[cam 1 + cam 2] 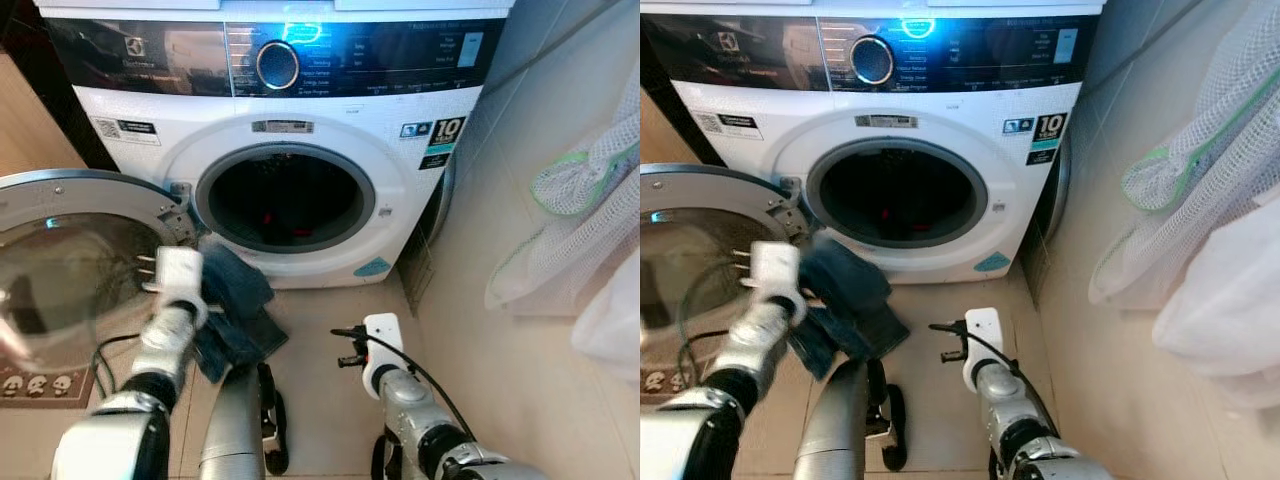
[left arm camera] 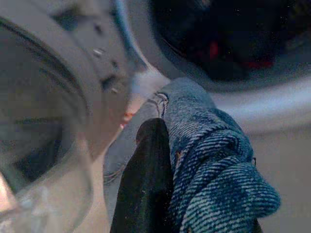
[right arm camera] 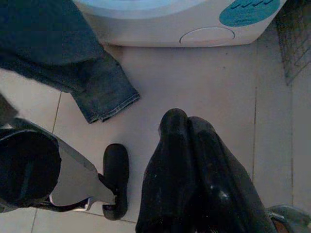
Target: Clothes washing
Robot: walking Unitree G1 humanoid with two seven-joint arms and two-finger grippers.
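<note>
left gripper (image 1: 205, 300) clamped on jeans (image 1: 235, 310); denim heavy, floppy, probably bunched at waistband. right gripper (image 3: 192, 145) closed, idle.

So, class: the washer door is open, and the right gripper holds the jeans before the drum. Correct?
Not quite. The left gripper holds the jeans; the left wrist view shows denim against its finger. The washer door is open.

jeans (image 1: 235, 310): rough blue denim cloth | washer door (image 1: 70, 270): glossy glass, metal rim | floor (image 1: 320, 320): smooth tile
</note>
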